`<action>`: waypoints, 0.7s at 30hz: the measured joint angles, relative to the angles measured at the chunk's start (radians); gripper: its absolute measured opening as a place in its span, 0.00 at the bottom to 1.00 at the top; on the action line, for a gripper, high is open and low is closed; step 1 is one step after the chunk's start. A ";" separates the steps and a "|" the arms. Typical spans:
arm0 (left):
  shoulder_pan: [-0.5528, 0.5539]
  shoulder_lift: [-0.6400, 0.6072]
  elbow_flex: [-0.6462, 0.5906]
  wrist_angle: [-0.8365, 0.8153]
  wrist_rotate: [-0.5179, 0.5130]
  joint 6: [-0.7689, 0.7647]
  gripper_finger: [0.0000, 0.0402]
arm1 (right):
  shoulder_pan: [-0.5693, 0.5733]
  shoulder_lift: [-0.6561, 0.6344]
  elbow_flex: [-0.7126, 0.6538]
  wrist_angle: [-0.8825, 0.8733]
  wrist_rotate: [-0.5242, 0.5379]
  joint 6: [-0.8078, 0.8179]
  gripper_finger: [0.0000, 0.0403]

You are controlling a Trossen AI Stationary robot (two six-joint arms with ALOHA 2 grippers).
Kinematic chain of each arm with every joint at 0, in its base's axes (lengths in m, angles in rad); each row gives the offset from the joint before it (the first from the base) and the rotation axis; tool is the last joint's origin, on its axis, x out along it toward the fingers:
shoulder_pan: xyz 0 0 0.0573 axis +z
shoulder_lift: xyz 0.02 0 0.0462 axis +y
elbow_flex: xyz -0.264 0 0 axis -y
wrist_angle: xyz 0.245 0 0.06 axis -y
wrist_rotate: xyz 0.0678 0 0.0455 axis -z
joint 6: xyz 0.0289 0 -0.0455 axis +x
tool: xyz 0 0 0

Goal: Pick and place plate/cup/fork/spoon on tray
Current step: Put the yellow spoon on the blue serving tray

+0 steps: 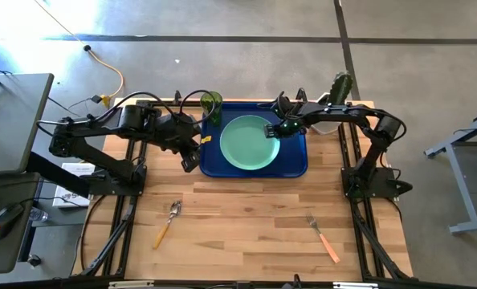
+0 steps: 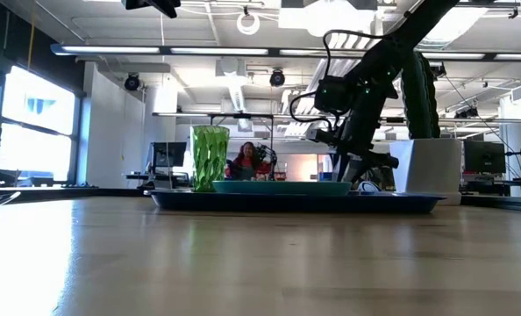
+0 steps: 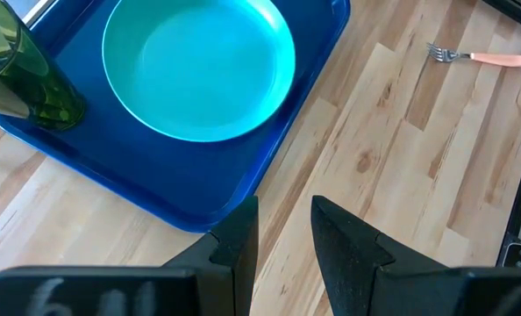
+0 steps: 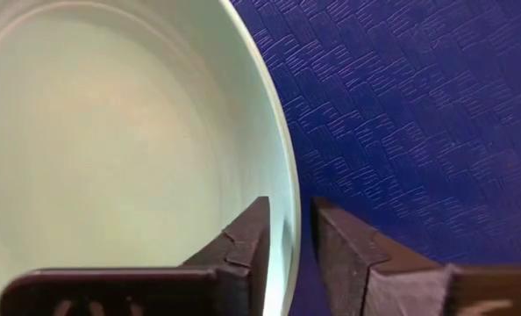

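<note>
Right pincer straddles the plate rim, fingers apart; left pincer parted.

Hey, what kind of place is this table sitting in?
Probably a robotics lab or workshop: a bare concrete floor, exposed ceiling ducts and strip lights, and desks with computer monitors behind the wooden table.

Cup top cut off; plate mostly in frame.

No text, label, brand, number or sign can be read anywhere; faint marks on the left gripper body are blurred.
</note>
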 joint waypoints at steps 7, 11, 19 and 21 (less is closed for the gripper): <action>0.000 0.000 0.000 0.000 0.000 0.000 0.25 | 0.000 -0.005 0.000 0.000 0.005 0.000 0.21; 0.000 0.000 0.000 0.000 0.000 0.000 0.25 | 0.000 -0.020 0.000 0.000 0.005 0.000 0.21; 0.000 0.000 0.000 0.000 0.000 0.000 0.25 | 0.000 -0.057 0.000 -0.013 0.027 0.000 0.21; 0.000 0.000 0.000 0.000 0.000 0.000 0.25 | 0.000 -0.068 0.000 -0.015 0.036 -0.004 0.21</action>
